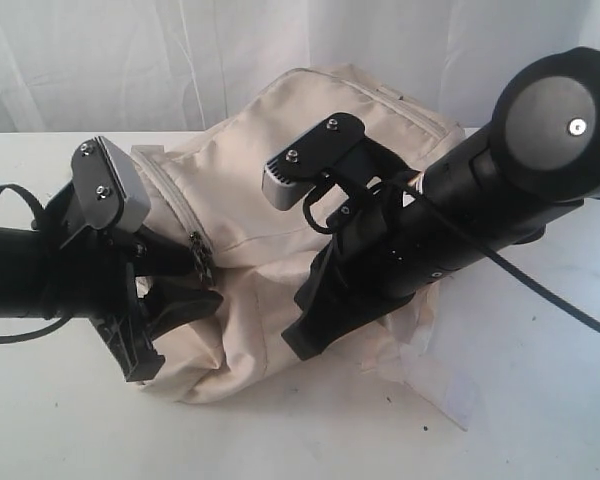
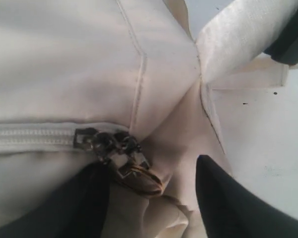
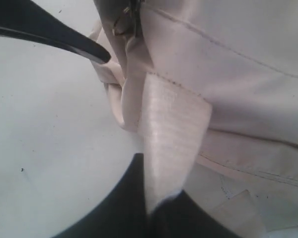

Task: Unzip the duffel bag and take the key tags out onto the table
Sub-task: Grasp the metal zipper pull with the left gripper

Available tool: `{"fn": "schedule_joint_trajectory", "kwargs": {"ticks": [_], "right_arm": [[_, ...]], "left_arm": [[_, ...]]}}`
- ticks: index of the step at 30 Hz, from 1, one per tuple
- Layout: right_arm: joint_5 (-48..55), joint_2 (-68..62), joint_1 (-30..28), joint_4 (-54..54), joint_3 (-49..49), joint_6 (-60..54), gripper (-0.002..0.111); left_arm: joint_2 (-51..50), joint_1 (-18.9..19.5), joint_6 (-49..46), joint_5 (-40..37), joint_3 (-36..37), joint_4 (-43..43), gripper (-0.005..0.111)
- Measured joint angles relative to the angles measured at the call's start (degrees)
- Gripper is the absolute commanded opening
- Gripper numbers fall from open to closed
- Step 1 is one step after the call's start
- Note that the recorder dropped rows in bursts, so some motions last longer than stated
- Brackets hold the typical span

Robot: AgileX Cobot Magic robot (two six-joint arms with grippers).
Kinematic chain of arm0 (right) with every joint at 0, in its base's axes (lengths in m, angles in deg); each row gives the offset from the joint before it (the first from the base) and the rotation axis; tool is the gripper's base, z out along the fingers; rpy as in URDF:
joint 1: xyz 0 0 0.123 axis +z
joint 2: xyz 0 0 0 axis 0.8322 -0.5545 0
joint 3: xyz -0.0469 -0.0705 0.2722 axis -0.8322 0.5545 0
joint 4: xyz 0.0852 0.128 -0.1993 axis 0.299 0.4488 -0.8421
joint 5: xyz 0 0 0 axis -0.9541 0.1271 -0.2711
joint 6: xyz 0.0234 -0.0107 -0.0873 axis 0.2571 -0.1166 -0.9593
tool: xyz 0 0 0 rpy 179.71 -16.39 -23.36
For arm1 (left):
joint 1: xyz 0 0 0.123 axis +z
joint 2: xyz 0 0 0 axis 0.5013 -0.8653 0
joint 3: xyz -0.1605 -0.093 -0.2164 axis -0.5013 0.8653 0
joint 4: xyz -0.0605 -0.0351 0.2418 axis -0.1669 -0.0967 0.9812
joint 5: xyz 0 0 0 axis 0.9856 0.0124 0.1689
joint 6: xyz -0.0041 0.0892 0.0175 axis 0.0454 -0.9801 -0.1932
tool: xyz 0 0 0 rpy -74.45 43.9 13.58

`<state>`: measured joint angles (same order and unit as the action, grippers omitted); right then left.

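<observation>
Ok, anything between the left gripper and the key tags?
Yes, the duffel bag itself. Its zipper looks closed where visible, with the sliders beside the left gripper. No key tags show in any view.

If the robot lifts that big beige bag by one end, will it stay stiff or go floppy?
Probably floppy: the duffel bag is soft fabric, creased and slumped on the table, so it would likely sag. Pushed, it should bunch or drag rather than roll. Its strap is held taut in the right gripper.
</observation>
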<state>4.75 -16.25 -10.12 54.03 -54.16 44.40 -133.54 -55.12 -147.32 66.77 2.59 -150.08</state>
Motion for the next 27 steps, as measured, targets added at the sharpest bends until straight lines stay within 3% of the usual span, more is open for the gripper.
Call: {"fn": "schedule_joint_trajectory", "kwargs": {"ticks": [2, 11, 27], "right_arm": [[0.0, 0.0, 0.0, 0.0, 0.0, 0.0, 0.0], [0.0, 0.0, 0.0, 0.0, 0.0, 0.0, 0.0], [-0.96, 0.0, 0.0, 0.56, 0.0, 0.0, 0.0]], "left_arm": [[-1.11, 0.0, 0.0, -0.09, 0.0, -0.1, 0.049], [-1.53, -0.12, 0.0, 3.16, 0.0, -0.65, 0.001], [8.53, -0.34, 1.2, 7.34, 0.35, 1.75, 0.001]]}}
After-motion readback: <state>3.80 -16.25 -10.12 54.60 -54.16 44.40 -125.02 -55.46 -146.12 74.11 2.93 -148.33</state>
